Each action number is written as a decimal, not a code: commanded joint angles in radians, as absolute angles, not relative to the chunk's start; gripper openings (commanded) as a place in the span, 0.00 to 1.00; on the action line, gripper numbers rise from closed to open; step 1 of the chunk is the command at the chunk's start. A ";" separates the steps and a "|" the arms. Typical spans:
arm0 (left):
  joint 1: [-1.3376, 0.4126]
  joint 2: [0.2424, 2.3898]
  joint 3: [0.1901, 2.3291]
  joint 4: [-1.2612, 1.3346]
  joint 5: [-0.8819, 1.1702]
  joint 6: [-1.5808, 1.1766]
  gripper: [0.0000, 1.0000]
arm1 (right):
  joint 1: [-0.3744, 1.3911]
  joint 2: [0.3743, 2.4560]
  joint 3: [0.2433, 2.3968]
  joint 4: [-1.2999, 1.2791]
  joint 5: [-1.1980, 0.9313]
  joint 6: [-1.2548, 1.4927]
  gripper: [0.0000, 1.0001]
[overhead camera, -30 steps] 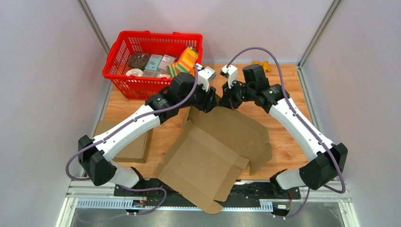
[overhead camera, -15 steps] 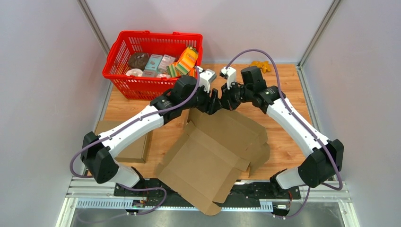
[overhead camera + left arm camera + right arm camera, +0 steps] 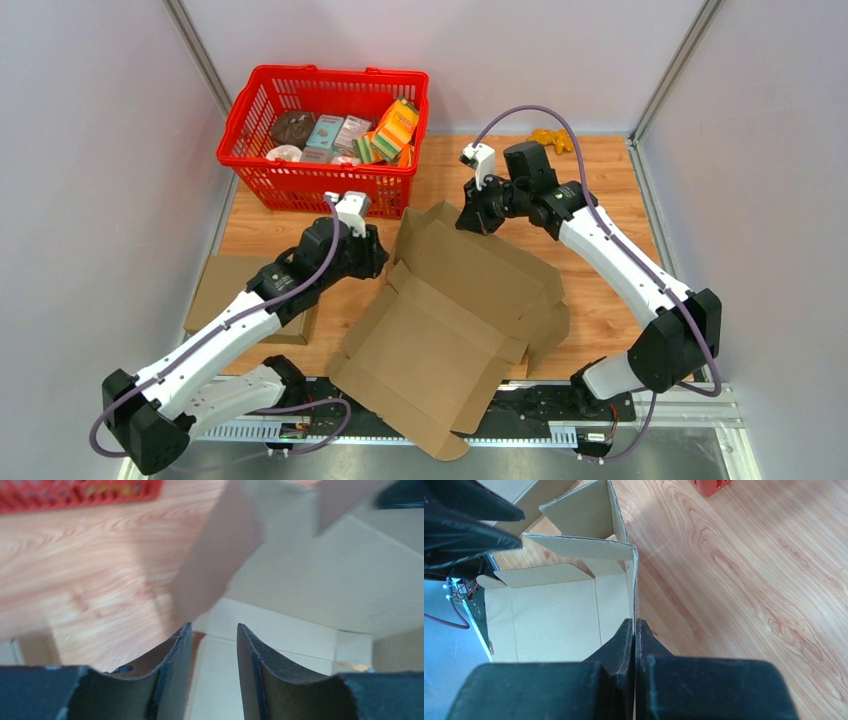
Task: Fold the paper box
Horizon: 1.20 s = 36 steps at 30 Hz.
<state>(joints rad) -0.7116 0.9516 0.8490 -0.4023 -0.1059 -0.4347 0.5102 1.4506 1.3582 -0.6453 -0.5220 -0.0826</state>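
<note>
paper box (image 3: 450, 320): centre of the wooden surface (image 3: 255, 230), opened out. Base panel lies flat. Near corner hangs past the surface edge at 6 o'clock, over the arm bases. Flaps partly raised at 3, 9 and 12 o'clock.
closed brown carton (image 3: 218, 290): flat on the surface at 9 o'clock, apart from the paper box.
left arm (image 3: 230, 330): runs from its base at 7 o'clock, over the brown carton, to the box's 9 o'clock edge.
left jaws: parted by a modest gap, nothing between the fingers (image 3: 175, 650). Tips are just beside the box's left flap and point toward 3 o'clock. Wrist view is blurred, so can't tell if they touch the flap.
right arm (image 3: 620, 265): runs from its base at 5 o'clock up to the box's far edge at 12 o'clock.
right jaws: pinched tight on the thin edge of the far flap, which stands raised. Grip is at the box's 12 o'clock corner.
red basket (image 3: 300, 185): 11 o'clock, far-left corner, packaged groceries inside, near the box but not touching it.
yellow-orange item (image 3: 552, 138): 1 o'clock, at the far edge of the surface, too small to identify.
</note>
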 commanded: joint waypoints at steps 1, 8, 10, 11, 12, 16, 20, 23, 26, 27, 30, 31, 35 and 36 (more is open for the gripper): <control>-0.641 0.956 0.772 -0.427 -0.164 -0.543 0.46 | 0.515 1.453 1.384 -0.601 -0.537 -0.074 0.00; -0.632 1.109 0.816 -0.410 -0.206 -0.595 0.26 | 0.515 1.447 1.387 -0.603 -0.537 -0.078 0.00; -0.627 1.159 0.831 -0.403 -0.201 -0.604 0.23 | 0.515 1.450 1.385 -0.600 -0.538 -0.077 0.00; -0.627 1.176 0.841 -0.405 -0.195 -0.610 0.22 | 0.514 1.453 1.387 -0.598 -0.537 -0.077 0.00; -0.629 1.193 0.850 -0.400 -0.183 -0.612 0.21 | 0.514 1.456 1.387 -0.597 -0.537 -0.077 0.00; -0.627 1.278 0.853 -0.361 -0.150 -0.626 0.21 | 0.515 1.462 1.385 -0.592 -0.546 -0.072 0.00; -0.629 1.325 0.850 -0.307 -0.078 -0.638 0.21 | 0.515 1.459 1.381 -0.592 -0.545 -0.069 0.00; -0.629 1.333 0.835 -0.269 -0.020 -0.652 0.20 | 0.517 1.457 1.379 -0.588 -0.545 -0.066 0.00; -0.632 1.319 0.813 -0.250 0.023 -0.675 0.20 | 0.515 1.462 1.374 -0.580 -0.548 -0.061 0.00; -0.630 1.306 0.807 -0.244 0.044 -0.681 0.20 | 0.515 1.462 1.374 -0.580 -0.548 -0.061 0.00; -0.637 1.302 0.781 -0.207 0.072 -0.703 0.20 | 0.515 1.470 1.373 -0.575 -0.554 -0.055 0.00; -0.635 1.311 0.778 -0.201 0.080 -0.710 0.20 | 0.517 1.471 1.371 -0.568 -0.557 -0.052 0.00; -0.646 1.377 0.766 -0.152 0.135 -0.742 0.19 | 0.515 1.477 1.367 -0.558 -0.566 -0.046 0.00; -0.649 1.393 0.759 -0.138 0.138 -0.759 0.18 | 0.515 1.476 1.365 -0.558 -0.566 -0.045 0.00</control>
